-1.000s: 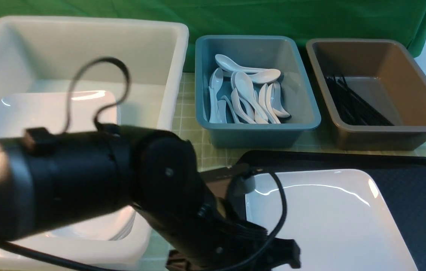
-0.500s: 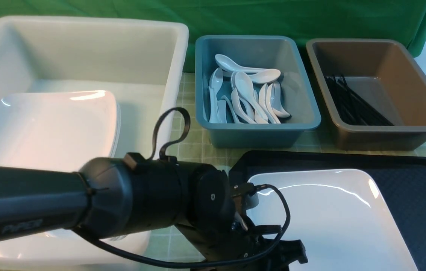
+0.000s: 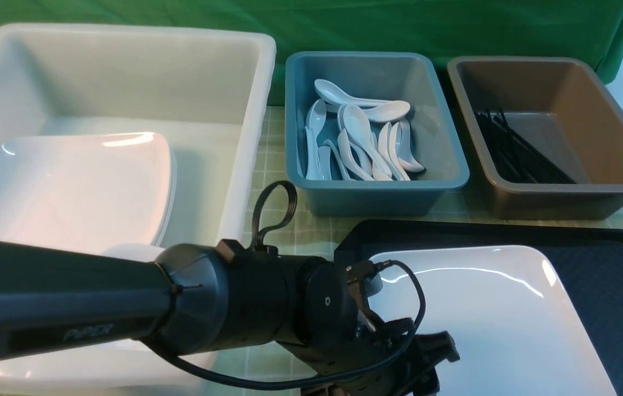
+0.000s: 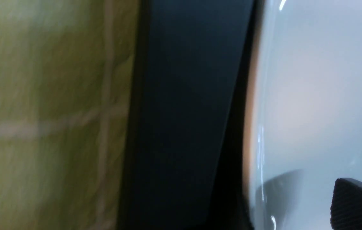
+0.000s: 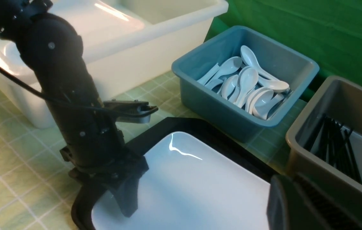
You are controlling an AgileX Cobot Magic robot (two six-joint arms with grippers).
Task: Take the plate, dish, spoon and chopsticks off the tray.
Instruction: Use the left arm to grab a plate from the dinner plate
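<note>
The large white plate [image 3: 487, 319] lies on the black tray [image 3: 608, 286], filling its left part. It also shows in the right wrist view [image 5: 193, 185] and the left wrist view [image 4: 315, 95]. My left gripper [image 3: 426, 366] is open at the plate's near left edge. One finger [image 5: 128, 198] hangs just above the plate's surface; the other is hidden by the tray's rim [image 5: 81, 204]. One finger [image 5: 296, 204] of my right gripper shows above the plate's right side; its jaws are unclear. No spoon, chopsticks or dish shows on the tray.
A big white tub [image 3: 256, 110] at the left holds stacked white plates [image 3: 80, 187] and a small white dish [image 3: 130, 251] half hidden by my arm. A blue tub [image 3: 443, 143] holds several white spoons. A brown tub [image 3: 608, 126] holds black chopsticks. Green checked cloth covers the table.
My left arm has moved slightly right and dropped to the plate's left edge. The plate has shifted very slightly.
</note>
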